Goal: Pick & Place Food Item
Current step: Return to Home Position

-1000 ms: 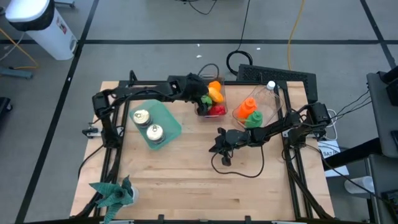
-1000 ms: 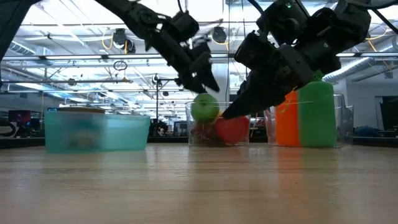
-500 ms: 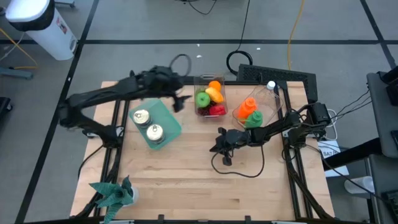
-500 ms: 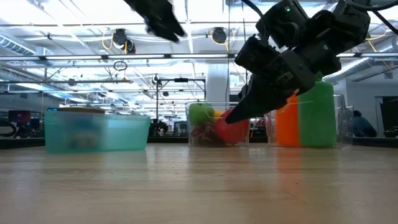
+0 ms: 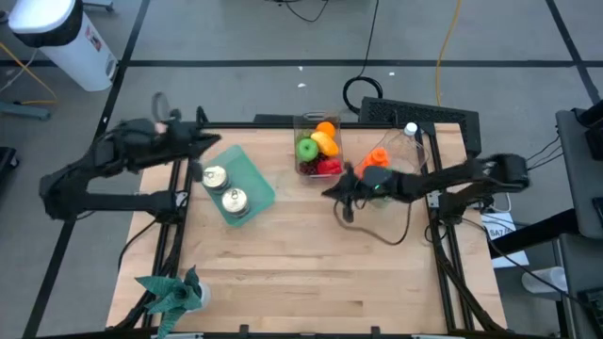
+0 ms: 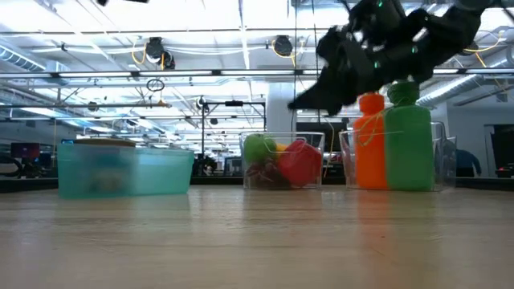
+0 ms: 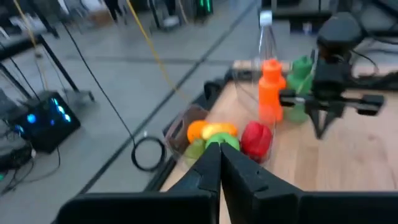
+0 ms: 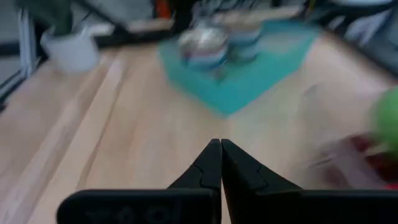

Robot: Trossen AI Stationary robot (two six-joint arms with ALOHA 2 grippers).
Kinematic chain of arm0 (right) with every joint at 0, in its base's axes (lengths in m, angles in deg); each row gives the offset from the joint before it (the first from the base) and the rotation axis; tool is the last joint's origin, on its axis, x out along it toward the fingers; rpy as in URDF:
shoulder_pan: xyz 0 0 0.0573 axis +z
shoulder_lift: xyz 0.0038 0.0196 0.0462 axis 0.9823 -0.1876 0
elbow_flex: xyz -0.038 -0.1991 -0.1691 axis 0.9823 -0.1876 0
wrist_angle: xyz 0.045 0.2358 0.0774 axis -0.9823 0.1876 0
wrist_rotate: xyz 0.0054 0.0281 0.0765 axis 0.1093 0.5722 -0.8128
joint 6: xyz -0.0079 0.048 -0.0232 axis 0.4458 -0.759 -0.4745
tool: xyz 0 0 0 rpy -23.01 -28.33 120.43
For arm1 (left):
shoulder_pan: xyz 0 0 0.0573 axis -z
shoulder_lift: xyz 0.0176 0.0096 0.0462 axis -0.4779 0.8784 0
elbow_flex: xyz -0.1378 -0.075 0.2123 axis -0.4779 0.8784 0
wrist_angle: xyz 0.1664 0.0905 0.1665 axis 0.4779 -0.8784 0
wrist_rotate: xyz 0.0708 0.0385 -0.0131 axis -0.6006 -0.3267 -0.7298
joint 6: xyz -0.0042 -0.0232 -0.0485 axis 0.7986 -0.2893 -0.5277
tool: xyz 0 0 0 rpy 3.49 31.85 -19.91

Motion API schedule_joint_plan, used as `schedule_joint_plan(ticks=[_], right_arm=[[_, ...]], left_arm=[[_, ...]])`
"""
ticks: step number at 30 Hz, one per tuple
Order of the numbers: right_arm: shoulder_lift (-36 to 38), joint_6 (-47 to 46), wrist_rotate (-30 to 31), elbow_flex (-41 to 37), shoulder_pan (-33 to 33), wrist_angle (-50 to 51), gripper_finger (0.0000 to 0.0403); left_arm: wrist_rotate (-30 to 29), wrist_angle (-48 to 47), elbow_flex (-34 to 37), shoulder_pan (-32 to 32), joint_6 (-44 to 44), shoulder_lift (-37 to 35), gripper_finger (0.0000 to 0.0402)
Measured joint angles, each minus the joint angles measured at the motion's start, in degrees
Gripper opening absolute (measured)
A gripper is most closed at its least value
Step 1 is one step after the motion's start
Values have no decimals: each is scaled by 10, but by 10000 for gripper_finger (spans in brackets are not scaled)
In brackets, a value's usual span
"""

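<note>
Apple (image 5: 306, 149), green and round, sits in the left clear plastic bin (image 5: 303, 120) among other fruit, left gripper (image 5: 213, 141) pressed together near the teal plastic tray (image 5: 254, 181), right gripper (image 5: 330, 192) likewise closed, empty, raised near that bin.

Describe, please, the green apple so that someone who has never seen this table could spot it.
At the far edge of the wooden table stand two clear bins. The green apple lies in the left clear bin, beside a yellow mango and a red item. It is the only round green thing there; the green thing in the other bin is a bottle.
</note>
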Motion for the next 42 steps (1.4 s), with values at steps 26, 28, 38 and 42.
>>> schedule_joint_plan(ticks=[26,28,38,42], right_arm=[[537,-11,89,-178,118,35,0],[562,-21,113,-208,119,20,0],[616,-22,138,-264,118,-10,0],[615,-25,140,-279,118,-10,0]], left_arm=[[147,135,291,0,-70,-406,3],[195,168,320,0,-74,-406,3],[273,327,486,0,-76,-405,2],[239,332,526,0,-99,-405,2]])
